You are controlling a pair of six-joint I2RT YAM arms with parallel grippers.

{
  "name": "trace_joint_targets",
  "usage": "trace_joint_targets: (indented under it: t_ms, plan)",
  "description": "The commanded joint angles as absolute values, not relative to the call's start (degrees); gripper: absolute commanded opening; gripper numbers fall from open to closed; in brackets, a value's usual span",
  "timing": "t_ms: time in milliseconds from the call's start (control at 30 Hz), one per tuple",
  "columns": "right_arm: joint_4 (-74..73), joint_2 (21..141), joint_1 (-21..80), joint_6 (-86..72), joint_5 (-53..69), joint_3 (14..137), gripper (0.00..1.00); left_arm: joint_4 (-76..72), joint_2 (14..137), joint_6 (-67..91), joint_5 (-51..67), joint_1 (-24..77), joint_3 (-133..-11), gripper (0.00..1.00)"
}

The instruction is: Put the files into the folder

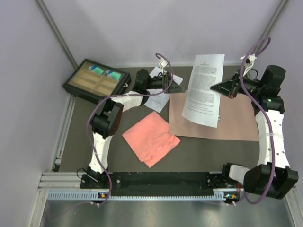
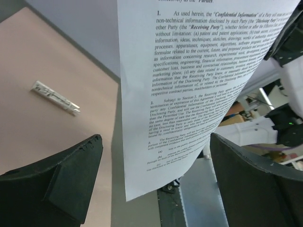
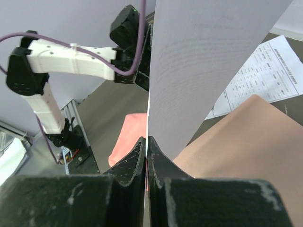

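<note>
This is a robotics lab test cell. Plain pale panel walls [image 1: 142, 28] on metal framing posts [image 1: 57, 33] box in a dark-matted table [image 1: 80, 146]. A left arm [image 1: 98, 151] and a right arm [image 1: 271, 137], white and black, stand bolted by an aluminium rail [image 1: 57, 182] at its near edge, with purple cables [image 1: 258, 45] looping around them.

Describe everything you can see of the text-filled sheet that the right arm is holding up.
The sheet is white paper, one face printed with dense black numbered paragraphs mentioning Confidential Information. It hangs lifted off the table, roughly upright and slightly curled, over the tan folder. The right gripper is shut on one edge. The open left gripper faces the printed side, seemingly apart from it.
</note>
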State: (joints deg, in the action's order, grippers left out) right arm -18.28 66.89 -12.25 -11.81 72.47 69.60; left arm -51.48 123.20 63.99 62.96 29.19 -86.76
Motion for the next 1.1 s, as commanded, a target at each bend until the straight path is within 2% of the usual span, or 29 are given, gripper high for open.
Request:
trace_joint_targets:
  t_ms: [0,133,300,333,400,467,500,567,600,733,900,1000,1033,1067]
  plan:
    - [-15.6,64.9,-11.3,-12.4,75.3,69.6,0.0,-75.7,127.0,81.6,66.1,29.1,-89.0,0.99]
    - [-15.6,64.0,-11.3,-12.7,75.7,69.6,0.0,-84.2,132.4,90.2,66.2,30.0,-93.5,0.98]
    - [-16.2,64.2,-11.2,-12.1,75.3,69.4,0.0,-94.0,133.4,97.7,64.6,30.3,-94.7,0.86]
    - [-16.2,64.7,-11.2,-12.2,75.1,69.1,0.0,-94.2,133.1,97.8,64.5,30.3,-94.6,0.82]
    - [-16.0,64.9,-11.2,-12.3,74.5,68.7,0.0,-94.6,132.1,97.6,64.3,30.2,-94.0,0.69]
    - [-15.6,65.2,-11.2,-12.4,73.7,67.9,0.0,-95.1,131.6,98.1,64.0,30.2,-93.7,0.61]
    - [-15.4,65.4,-11.2,-12.7,73.3,67.7,0.0,-95.2,131.2,98.3,64.1,30.3,-93.6,0.52]
    - [-14.8,65.7,-11.2,-13.3,72.2,67.0,0.0,-95.9,130.8,99.0,63.9,30.2,-93.2,0.45]
    - [-14.6,65.9,-11.2,-14.0,71.8,66.6,0.0,-96.1,130.3,99.2,63.9,30.2,-92.8,0.38]
    - [-12.7,66.1,-11.3,-15.8,71.5,65.3,0.0,-96.2,129.6,99.4,63.5,29.9,-91.8,0.22]
    - [-17.7,66.4,-11.3,-12.8,68.6,67.0,0.01,-96.8,128.9,99.2,63.2,28.8,-89.7,0.11]
    - [-20.1,66.8,-11.8,-12.6,65.3,67.2,0.07,-97.3,128.0,99.6,62.7,27.9,-87.8,0.06]
    - [-19.6,66.7,-11.9,-13.1,65.0,66.4,0.14,-97.3,127.7,99.3,62.6,27.5,-87.3,0.04]
    - [-19.2,66.7,-12.0,-13.8,64.0,65.8,0.17,-97.3,127.2,99.1,62.3,27.3,-86.7,0.01]
